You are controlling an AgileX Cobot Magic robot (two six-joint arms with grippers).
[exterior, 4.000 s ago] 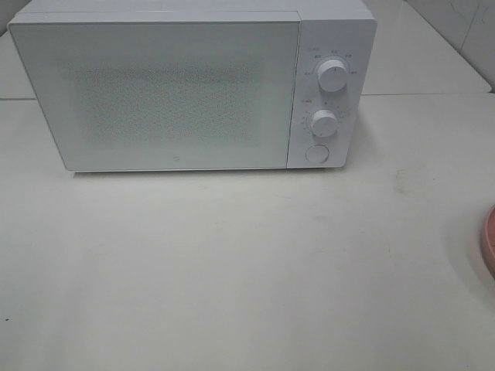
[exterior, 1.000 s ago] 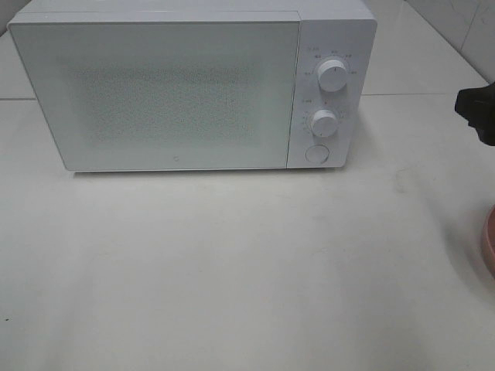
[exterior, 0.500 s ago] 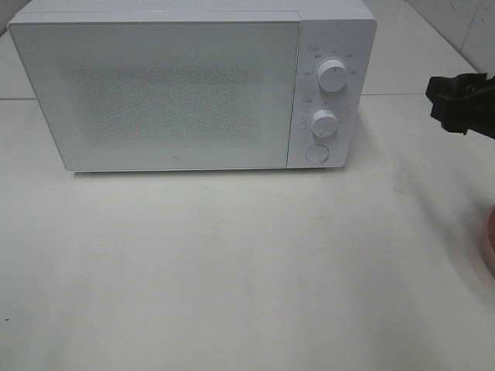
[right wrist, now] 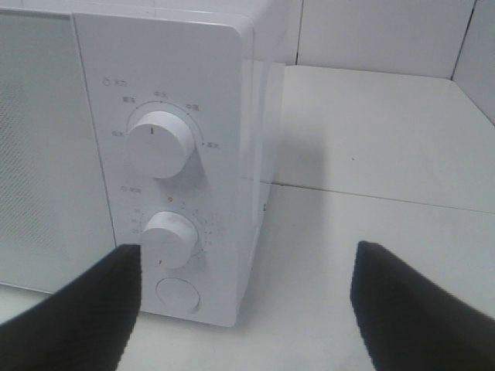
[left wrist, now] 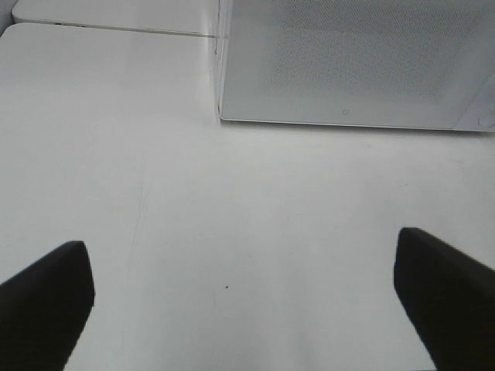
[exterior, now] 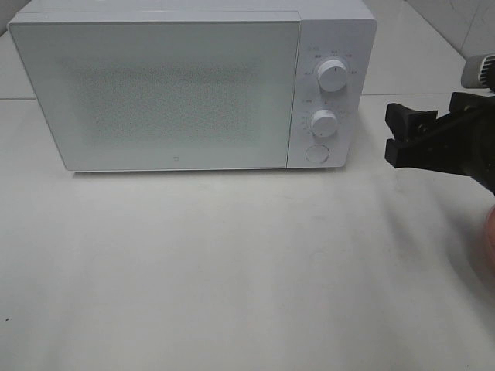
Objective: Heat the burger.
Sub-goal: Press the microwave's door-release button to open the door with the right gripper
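Observation:
The burger is out of view in every frame. The white microwave stands at the back of the table with its door shut. My right gripper hangs open and empty just to the right of the control panel, level with the lower knob. In the right wrist view the open right gripper faces the upper knob, the lower knob and the round button. My left gripper is open and empty above bare table, in front of the microwave.
A pink plate's edge shows faintly at the right border, mostly cut off by it, below my right gripper. White table stretches in front of the microwave. A tiled wall rises behind at the back right.
My right gripper has come in from the right edge, moving left toward the microwave's control panel. The microwave has not moved.

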